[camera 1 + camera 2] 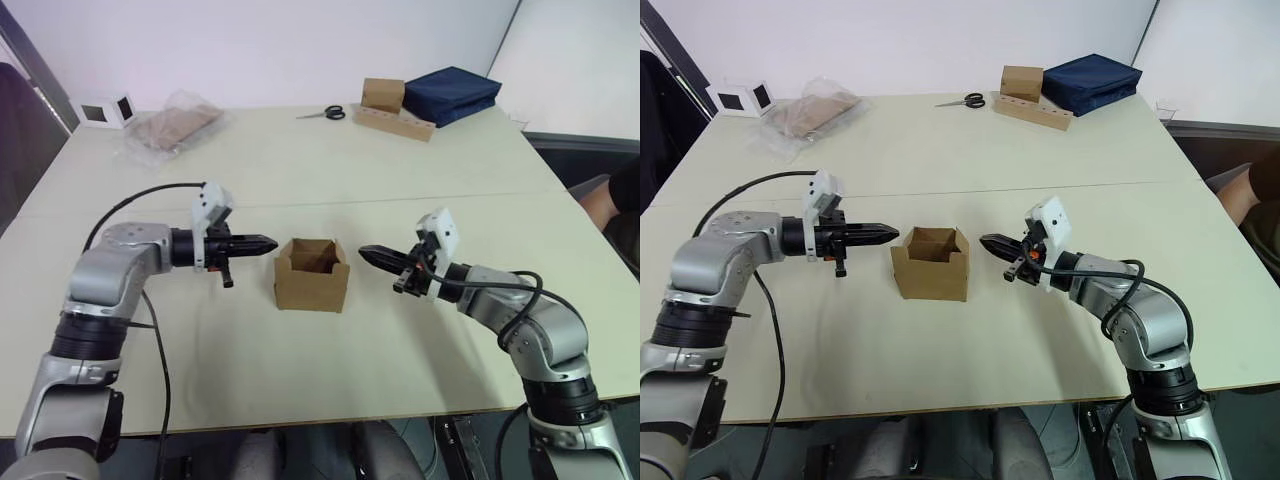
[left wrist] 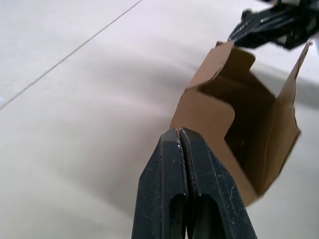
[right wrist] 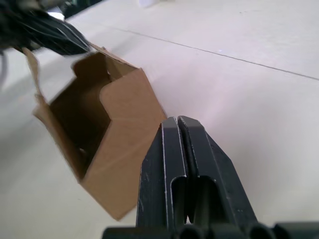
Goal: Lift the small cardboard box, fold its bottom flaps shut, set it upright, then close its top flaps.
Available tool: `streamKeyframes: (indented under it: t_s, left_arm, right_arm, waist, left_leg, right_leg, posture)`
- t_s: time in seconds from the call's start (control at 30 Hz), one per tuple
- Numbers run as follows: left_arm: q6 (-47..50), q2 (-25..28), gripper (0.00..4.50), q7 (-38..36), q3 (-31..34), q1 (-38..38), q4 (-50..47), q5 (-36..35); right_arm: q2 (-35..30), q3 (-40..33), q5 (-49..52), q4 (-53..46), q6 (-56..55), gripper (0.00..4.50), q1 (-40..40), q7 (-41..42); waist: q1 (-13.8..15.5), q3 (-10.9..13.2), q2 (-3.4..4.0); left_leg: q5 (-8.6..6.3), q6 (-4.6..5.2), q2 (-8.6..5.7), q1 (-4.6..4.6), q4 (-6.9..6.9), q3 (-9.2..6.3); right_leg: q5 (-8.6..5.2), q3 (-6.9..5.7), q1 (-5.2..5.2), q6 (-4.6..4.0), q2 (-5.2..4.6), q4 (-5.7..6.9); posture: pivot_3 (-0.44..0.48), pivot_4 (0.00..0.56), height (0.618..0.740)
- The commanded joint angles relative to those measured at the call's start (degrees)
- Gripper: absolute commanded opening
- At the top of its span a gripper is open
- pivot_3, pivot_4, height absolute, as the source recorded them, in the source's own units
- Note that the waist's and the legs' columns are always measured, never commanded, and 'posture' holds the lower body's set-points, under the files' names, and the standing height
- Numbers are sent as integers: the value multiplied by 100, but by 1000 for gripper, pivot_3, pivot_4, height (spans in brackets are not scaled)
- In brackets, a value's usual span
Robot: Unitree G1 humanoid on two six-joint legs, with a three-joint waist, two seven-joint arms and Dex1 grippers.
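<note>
Your left gripper [image 1: 268, 243] has its two black fingers pressed together, holding nothing, its tip just beside the small plain brown cardboard box [image 1: 312, 274] but not touching. Your right gripper [image 1: 368, 254] is also pinched closed and empty, near the box's other side. The box sits upright on the pale beige table [image 1: 330, 180] between them, top flaps standing open; you can't see its bottom flaps.

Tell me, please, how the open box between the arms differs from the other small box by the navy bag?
The small cardboard box stands mid-table with its top flaps up, between the left pincer and right pincer. The far box looks closed and sits at the table's back beside the navy bag. Both are plain brown cardboard.
</note>
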Motion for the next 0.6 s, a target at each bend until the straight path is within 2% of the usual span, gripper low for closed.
streamKeyframes:
  t_s: [0.03, 0.23, 0.6]
  left_arm:
    - [-1, -24, 12, 6, -29, -15, -207, -107]
    - [-8, -109, 12, 35, -181, 81, -280, -90]
    - [-404, -116, 12, 180, -710, 489, -191, 415]
  right_arm:
    - [115, 76, 61, 61, -89, 0, -222, 112]
    - [267, 373, -94, 366, -203, 0, -355, 267]
    - [155, 886, -770, 724, -601, 0, -143, 497]
  waist:
    - [7, 0, 0]
    - [15, 0, 0]
    - [12, -23, 6]
  left_leg:
    - [0, 0, 0, 0, 0, 0]
    - [0, -1, 0, 0, 0, 0]
    - [1, -1, 0, 10, 0, 0]
  right_leg:
    - [0, 0, 0, 0, 0, 0]
    - [0, 0, 1, 0, -1, 0]
    - [0, 0, 9, 0, -1, 1]
  posture:
    - [0, 150, 740]
    - [0, 150, 740]
    - [0, 150, 740]
